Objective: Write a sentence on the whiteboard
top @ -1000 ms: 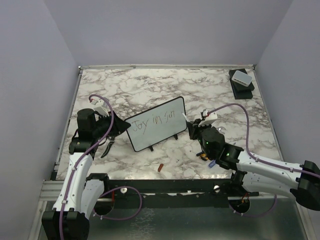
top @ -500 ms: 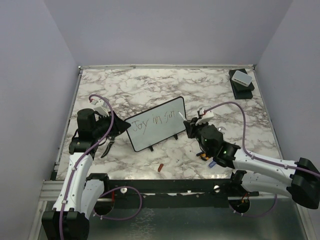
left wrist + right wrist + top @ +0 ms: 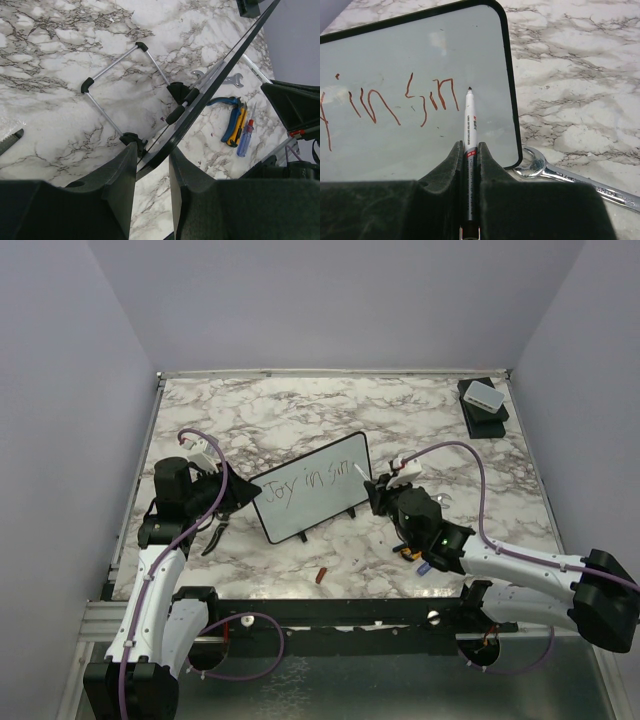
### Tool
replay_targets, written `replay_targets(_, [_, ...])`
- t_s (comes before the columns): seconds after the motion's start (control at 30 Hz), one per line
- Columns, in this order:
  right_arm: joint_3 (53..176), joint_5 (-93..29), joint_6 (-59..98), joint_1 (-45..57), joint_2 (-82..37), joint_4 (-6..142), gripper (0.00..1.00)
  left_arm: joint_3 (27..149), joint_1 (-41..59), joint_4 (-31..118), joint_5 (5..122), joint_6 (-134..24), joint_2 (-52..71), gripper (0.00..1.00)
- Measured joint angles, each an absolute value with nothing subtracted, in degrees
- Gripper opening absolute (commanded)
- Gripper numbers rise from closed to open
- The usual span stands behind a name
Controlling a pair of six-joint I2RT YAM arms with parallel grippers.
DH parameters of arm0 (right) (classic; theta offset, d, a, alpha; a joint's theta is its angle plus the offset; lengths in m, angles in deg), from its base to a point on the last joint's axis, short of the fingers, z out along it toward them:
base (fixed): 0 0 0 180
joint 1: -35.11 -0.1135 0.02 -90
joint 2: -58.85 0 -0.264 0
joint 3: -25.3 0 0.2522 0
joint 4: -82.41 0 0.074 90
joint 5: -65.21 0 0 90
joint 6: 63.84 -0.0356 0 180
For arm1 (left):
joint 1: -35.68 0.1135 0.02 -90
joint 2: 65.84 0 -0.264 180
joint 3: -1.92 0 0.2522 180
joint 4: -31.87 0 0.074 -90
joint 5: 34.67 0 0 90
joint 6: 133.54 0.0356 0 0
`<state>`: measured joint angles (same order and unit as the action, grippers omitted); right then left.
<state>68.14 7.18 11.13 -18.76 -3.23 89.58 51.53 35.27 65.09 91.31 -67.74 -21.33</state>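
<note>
Whiteboard (image 3: pixel 312 505) pinched in left jaws, marker (image 3: pixel 469 125) gripped in right jaws, wire stand (image 3: pixel 114 65) only in left-wrist view.

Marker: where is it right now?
Right wrist view, centre: the marker is clamped in the right gripper, its tip over the whiteboard near its right edge, just right of the sentence.

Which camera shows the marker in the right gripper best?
The right wrist view: the marker runs up from between the right gripper's fingers, tip by the red letters on the whiteboard. The top external view shows only a tiny white sliver; the left wrist view shows only part of it.
</note>
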Motion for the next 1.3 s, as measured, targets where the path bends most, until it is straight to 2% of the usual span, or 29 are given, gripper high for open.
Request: replay_targets(1.3, [68.23,5.04,7.83,-18.76,-4.04,87.42,0.01,51.53,35.27,65.09,91.31,-67.74,-21.33,0.33])
